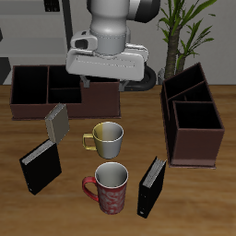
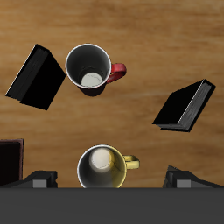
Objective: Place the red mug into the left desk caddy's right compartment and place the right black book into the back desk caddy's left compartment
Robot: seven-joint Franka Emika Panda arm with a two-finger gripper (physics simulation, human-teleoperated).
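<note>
The red mug [image 1: 111,187] [image 2: 91,68] stands upright near the table's front edge, empty. The right black book [image 1: 41,167] [image 2: 185,106] stands on edge beside it, some way off. Farther back lies the back desk caddy [image 1: 46,89], broadside, with its compartments empty. The left desk caddy [image 1: 192,120] runs end-on along the other side. My gripper [image 1: 109,81] [image 2: 112,178] hangs high over the table's middle, roughly above the yellow-green mug. It is open with nothing between its fingers [image 2: 39,179].
A yellow-green mug [image 1: 106,138] [image 2: 101,168] stands just behind the red mug. A second black book [image 1: 152,186] [image 2: 37,77] stands close to the red mug. A small grey book [image 1: 57,121] leans near the back caddy. A plant [image 1: 189,28] rises behind the left caddy.
</note>
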